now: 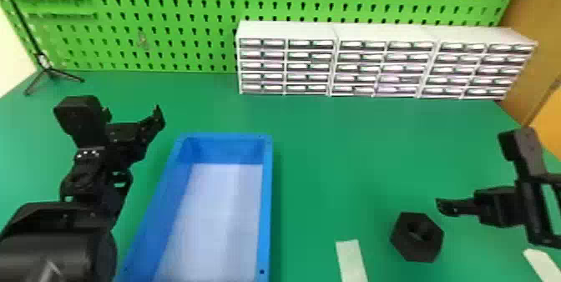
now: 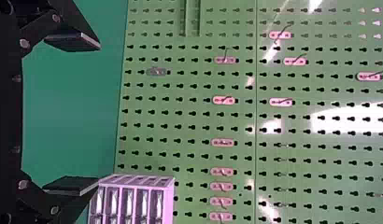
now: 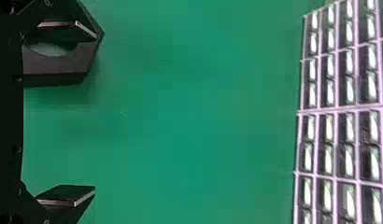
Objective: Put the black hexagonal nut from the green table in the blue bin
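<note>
On the green table (image 1: 334, 156): here's our black hexagonal nut (image 1: 413, 248), lying flat, hole upward, to the right of the blue bin (image 1: 267, 202) and well apart from it, with a pale strip (image 1: 351, 260) between them.
Right gripper (image 3: 94, 112): fingers spread wide, nothing clamped, and oh, it's close! The wrist view shows one finger overlapping the nut rather than the pair straddling it; whether they touch, I can't tell.
Left gripper (image 2: 99, 113): parked beside the bin, fingers well apart, nothing between them.
Nut's feel: looks thick and rigid, so a firm squeeze shouldn't hurt it. Plastic or metal? Can't call it, so be ready for some weight. Those smooth-looking sides might slip under a light pinch.
Flat sides: that's the place to take it! Two opposite faces, flat finger to flat face, low enough for a deep bite. Catch the corners and it could swivel or squirt out.
Next move: shift left to put the nut between the fingers, then lower and close. Come down as lined up now and a finger may land on top.
Blue bin: broad and inviting, but that raised rim will want a proper lift first.
</note>
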You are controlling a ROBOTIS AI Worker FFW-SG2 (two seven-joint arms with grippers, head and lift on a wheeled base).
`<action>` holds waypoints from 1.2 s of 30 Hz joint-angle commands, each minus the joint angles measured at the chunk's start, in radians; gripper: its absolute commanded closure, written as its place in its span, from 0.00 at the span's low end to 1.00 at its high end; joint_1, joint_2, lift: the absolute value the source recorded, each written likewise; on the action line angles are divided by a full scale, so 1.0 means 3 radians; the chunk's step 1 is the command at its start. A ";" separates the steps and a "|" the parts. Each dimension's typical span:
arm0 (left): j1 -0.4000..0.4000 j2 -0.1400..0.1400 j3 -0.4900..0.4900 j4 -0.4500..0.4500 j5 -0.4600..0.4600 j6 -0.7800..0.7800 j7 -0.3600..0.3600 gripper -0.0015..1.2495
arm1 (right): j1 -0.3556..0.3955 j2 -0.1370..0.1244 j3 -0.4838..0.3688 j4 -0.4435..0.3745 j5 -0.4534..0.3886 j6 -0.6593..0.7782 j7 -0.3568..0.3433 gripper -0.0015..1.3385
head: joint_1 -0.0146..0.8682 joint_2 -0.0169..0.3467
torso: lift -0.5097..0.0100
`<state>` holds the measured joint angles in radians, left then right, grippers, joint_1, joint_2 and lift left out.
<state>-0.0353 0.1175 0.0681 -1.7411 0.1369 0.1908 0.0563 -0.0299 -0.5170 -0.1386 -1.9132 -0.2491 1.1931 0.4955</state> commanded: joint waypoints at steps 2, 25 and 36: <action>0.0000 0.0028 0.0008 -0.0005 -0.0001 -0.0002 -0.0004 0.20 | 0.0018 -0.0158 0.0135 -0.0004 0.0114 0.0017 0.0215 0.11 | 0.79 0.12 | 0.80; -0.0020 0.0089 0.0008 -0.0015 -0.0017 0.0003 -0.0004 0.20 | 0.0064 -0.0557 0.0539 0.0083 0.1408 -0.0551 0.1790 0.11 | 0.79 0.12 | 0.80; -0.0010 0.0094 0.0013 -0.0010 -0.0017 0.0003 -0.0004 0.20 | 0.0100 -0.0567 0.0549 0.0129 0.1807 -0.0776 0.2091 0.11 | 0.79 0.12 | 0.80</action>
<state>-0.0388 0.1457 0.0720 -1.7443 0.1315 0.1917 0.0551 -0.0003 -0.6835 0.0181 -1.8795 0.2693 0.9745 1.1144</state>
